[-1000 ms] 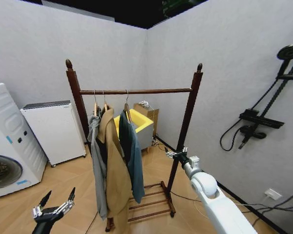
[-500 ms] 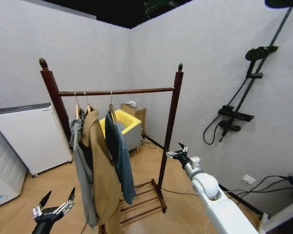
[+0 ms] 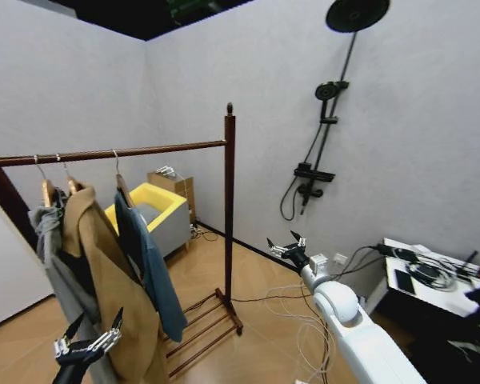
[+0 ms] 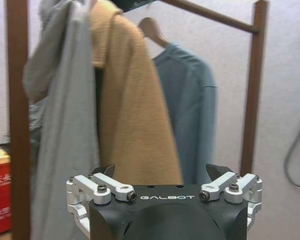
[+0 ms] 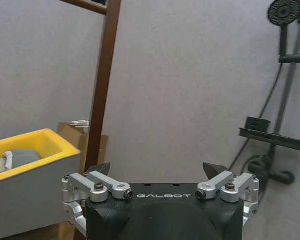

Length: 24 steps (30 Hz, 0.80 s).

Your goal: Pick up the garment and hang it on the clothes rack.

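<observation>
Garment (image 3: 148, 264) hangs on clothes rack (image 3: 229, 200), both pincers open.

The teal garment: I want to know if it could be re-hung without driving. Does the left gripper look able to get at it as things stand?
Probably yes. The open left gripper is low in front of the clothes rack; the teal garment hangs beside the tan coat, its outer side uncovered.

Bare bar (image 3: 184, 147) beside garment (image 3: 148, 264).
</observation>
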Motion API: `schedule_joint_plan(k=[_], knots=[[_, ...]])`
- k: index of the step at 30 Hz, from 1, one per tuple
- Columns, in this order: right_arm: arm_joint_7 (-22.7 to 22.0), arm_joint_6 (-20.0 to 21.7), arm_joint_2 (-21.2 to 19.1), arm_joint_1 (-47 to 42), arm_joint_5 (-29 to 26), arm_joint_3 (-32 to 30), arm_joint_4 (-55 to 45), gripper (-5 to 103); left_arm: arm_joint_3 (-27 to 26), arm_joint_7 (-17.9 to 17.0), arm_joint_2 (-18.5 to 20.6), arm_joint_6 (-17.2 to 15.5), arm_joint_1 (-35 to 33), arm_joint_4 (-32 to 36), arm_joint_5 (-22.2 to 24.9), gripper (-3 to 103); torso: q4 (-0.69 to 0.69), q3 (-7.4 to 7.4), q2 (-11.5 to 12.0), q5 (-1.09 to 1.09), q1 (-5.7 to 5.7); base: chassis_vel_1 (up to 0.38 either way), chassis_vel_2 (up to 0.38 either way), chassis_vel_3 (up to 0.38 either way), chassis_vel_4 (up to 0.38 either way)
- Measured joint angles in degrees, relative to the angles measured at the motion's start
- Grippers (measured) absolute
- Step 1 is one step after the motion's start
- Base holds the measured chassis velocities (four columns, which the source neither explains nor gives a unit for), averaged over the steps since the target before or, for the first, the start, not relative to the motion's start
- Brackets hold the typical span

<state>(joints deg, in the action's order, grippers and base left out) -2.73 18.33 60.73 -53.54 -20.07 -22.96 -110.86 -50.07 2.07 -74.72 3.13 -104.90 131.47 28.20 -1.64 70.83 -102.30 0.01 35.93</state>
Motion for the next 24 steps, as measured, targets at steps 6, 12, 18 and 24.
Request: schedule_joint_plan(k=[6,12,18,24], knots=[[0.0,0.36,-0.03,-0.16,-0.13,0.08,-1.15,100,0.01,0.04,0.0,0.0,-0.01,0.0,0.0,100,-0.01,0.0,0.0,0.01,0.0,0.09,-0.334,-0.341,0.079],[0.0,0.43,0.04,-0.54,-0.19,0.08,-2.04,100,0.01,0.03,0.0,0.0,0.0,0.0,0.0,100,-0.02,0.0,0.0,0.04,0.0,0.135,-0.383,-0.381,0.137],[0.0,0.44,0.17,-0.78,-0.21,0.08,-2.78,100,0.0,0.02,-0.01,0.0,0.0,0.0,0.0,100,-0.02,0.0,0.0,0.08,0.0,0.197,-0.461,-0.463,0.192],[0.01,0.46,0.44,-1.14,-0.15,0.22,-3.69,100,0.0,0.0,0.0,0.0,0.0,0.0,0.0,100,-0.01,0.0,-0.01,-0.04,-0.01,0.238,-0.505,-0.494,0.238]])
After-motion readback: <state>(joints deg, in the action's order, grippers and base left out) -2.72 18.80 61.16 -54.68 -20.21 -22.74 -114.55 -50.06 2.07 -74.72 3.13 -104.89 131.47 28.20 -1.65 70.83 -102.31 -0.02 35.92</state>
